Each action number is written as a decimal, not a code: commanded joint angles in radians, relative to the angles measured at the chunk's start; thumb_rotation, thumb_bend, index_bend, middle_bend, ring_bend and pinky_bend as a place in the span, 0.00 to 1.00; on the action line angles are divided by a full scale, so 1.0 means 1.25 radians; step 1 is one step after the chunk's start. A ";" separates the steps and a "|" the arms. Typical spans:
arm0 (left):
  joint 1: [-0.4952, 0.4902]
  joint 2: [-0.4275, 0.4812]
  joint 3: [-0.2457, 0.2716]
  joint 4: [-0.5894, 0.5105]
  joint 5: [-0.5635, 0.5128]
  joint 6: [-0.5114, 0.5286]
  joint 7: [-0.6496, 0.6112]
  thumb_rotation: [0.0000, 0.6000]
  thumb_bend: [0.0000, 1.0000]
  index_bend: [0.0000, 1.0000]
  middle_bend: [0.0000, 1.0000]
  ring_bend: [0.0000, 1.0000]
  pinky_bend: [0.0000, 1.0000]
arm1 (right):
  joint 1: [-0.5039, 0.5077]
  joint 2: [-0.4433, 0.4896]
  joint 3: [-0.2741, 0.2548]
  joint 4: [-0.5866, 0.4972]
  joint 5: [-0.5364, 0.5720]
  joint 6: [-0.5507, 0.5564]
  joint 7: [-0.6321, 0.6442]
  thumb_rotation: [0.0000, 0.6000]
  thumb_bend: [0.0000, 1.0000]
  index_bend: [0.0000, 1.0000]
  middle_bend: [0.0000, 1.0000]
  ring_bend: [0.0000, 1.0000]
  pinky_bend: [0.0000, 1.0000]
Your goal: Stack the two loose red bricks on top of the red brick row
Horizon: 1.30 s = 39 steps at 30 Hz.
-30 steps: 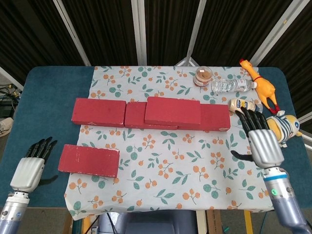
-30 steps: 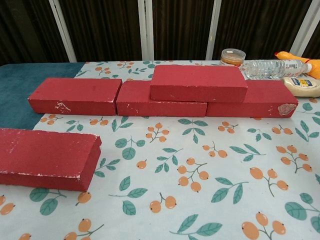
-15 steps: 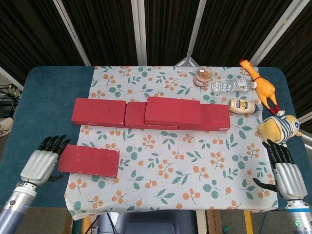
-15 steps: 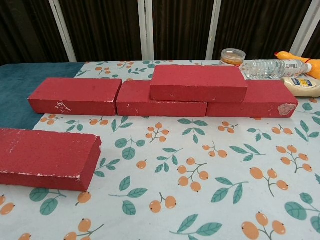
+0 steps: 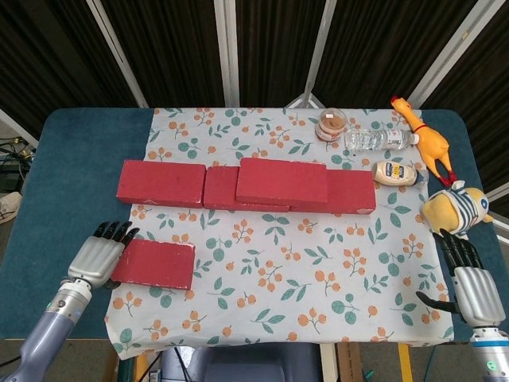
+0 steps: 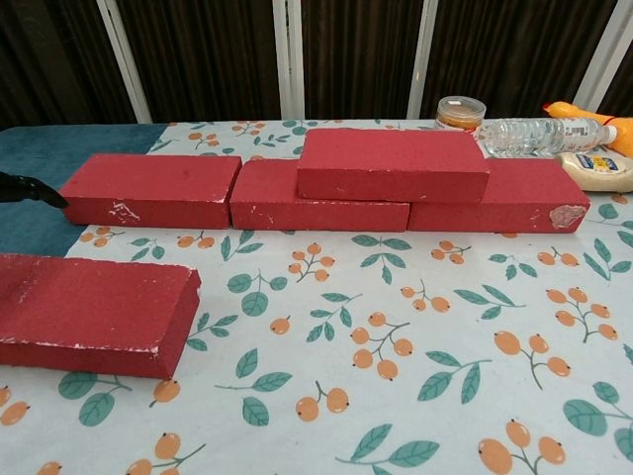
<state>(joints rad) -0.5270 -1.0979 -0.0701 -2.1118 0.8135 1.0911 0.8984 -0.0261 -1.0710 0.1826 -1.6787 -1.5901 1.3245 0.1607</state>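
Three red bricks in a row (image 5: 205,188) across the far half of the flowered cloth (image 5: 302,278), end to end, each touching the next. One red brick stacked (image 5: 281,181) on top, flat, over the joint between the middle and the right brick of the row; same stacked brick clear in the chest view (image 6: 392,163). One loose red brick (image 5: 154,263) flat on the cloth at the near left, well apart from the row, seen big at the lower left of the chest view (image 6: 94,314).

Left hand (image 5: 99,256) over the left end of the loose brick, fingers stretched forward and a little apart, dark fingertips (image 5: 116,231) beyond the brick's far left corner. Touching the brick or only above it: cannot tell. Nothing gripped. In the chest view only dark tips (image 6: 30,188) at the left edge.

Right hand (image 5: 469,282) at the near right corner of the table, open, fingers straight and spread, thumb out to the side, holding nothing.

At the far right: small jar (image 5: 332,125), water bottle (image 5: 378,139) lying on its side, mayonnaise bottle (image 5: 396,173) lying down, rubber chicken (image 5: 423,141), yellow plush toy (image 5: 456,210).
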 commanded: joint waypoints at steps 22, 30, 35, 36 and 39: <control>-0.063 -0.147 0.054 0.132 -0.050 0.017 0.011 1.00 0.00 0.00 0.00 0.00 0.03 | 0.029 0.010 -0.039 -0.010 0.038 0.009 0.004 1.00 0.14 0.00 0.01 0.00 0.00; -0.076 -0.156 0.065 0.138 -0.047 0.017 0.008 1.00 0.00 0.00 0.00 0.00 0.03 | 0.036 0.014 -0.048 -0.013 0.047 0.012 0.005 1.00 0.14 0.00 0.01 0.00 0.00; -0.084 -0.165 0.074 0.146 -0.056 0.022 0.019 1.00 0.00 0.00 0.00 0.00 0.03 | 0.039 0.016 -0.054 -0.013 0.050 0.015 0.008 1.00 0.14 0.00 0.01 0.00 0.00; -0.086 -0.168 0.074 0.149 -0.057 0.024 0.021 1.00 0.00 0.00 0.00 0.00 0.03 | 0.040 0.016 -0.055 -0.013 0.051 0.016 0.009 1.00 0.14 0.00 0.01 0.00 0.00; -0.091 -0.176 0.075 0.159 -0.055 0.029 0.022 1.00 0.00 0.00 0.00 0.00 0.03 | 0.041 0.017 -0.059 -0.013 0.052 0.018 0.009 1.00 0.14 0.00 0.01 0.00 0.00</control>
<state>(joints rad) -0.6382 -1.3147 0.0229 -1.9152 0.7431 1.1251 0.9256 0.0253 -1.0498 0.1096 -1.6949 -1.5252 1.3465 0.1715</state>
